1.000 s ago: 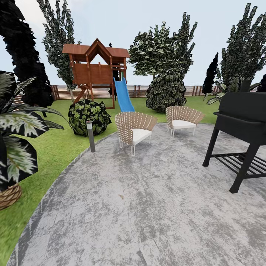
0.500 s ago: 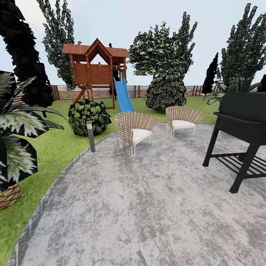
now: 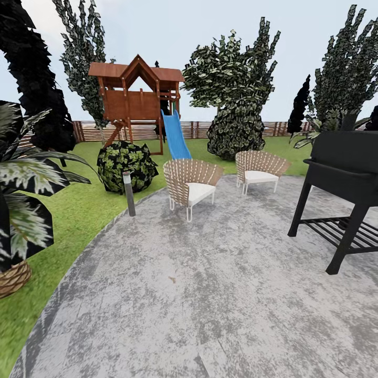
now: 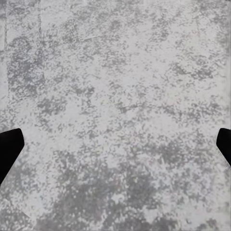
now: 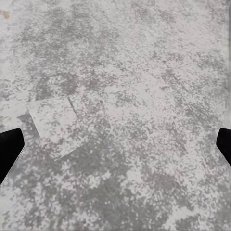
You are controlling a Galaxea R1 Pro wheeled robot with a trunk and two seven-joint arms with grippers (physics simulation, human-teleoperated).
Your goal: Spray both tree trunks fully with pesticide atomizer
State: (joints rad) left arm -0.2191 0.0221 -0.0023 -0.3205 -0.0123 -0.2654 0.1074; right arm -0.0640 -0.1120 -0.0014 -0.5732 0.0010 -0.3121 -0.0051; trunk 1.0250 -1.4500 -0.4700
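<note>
I am in the garden, on a grey paved patio (image 3: pixel 210 294) bordered by green lawn (image 3: pixel 79 210) and a brown slat fence (image 3: pixel 197 129) at the back. The pesticide atomizer is out of view; several trees stand beyond the patio. My left gripper (image 4: pixel 115 149) hangs open over bare paving, its dark fingertips (image 4: pixel 9 149) at opposite edges of the left wrist view. My right gripper (image 5: pixel 115 149) is open as well, with only speckled paving between its fingertips (image 5: pixel 8 147).
Two wicker chairs (image 3: pixel 190 184) (image 3: pixel 260 170) stand mid-patio. A black grill (image 3: pixel 344 189) stands at the right, a potted palm (image 3: pixel 21 210) at the left. A short bollard lamp (image 3: pixel 128 194), a round shrub (image 3: pixel 127 165) and a wooden playhouse (image 3: pixel 137 100) with a blue slide (image 3: pixel 175 137) lie beyond.
</note>
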